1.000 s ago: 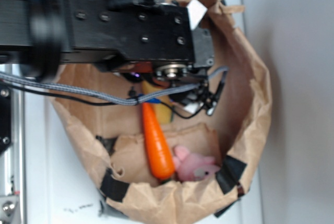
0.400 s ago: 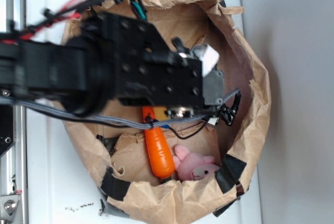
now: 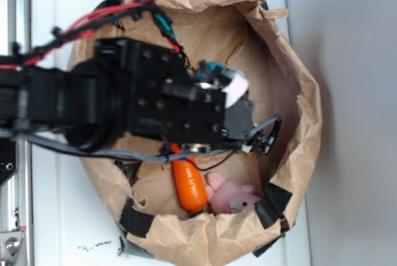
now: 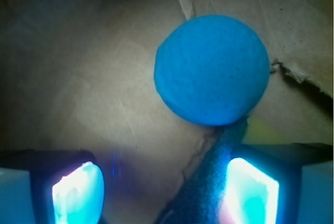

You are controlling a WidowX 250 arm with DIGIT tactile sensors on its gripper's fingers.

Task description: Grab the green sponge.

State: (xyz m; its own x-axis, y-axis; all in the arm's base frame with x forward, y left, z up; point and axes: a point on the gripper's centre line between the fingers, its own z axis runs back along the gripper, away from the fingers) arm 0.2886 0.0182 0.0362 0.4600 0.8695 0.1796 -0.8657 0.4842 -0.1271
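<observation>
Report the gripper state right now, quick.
Gripper: open, fingers spread wide, holding nothing. The green sponge lies between them, against the right one; the blue ball sits just ahead.

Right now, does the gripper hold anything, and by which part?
Nothing is held. The gripper is open, and the green sponge's dark scouring edge lies between its fingers, not clamped.

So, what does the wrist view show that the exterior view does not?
Wrist only: the open pincer, the whole blue ball, and the dark edge of the green sponge near one tip. Exterior only: the carrot, the pink toy, the black arm, the white table. Both: the brown paper bag.
</observation>
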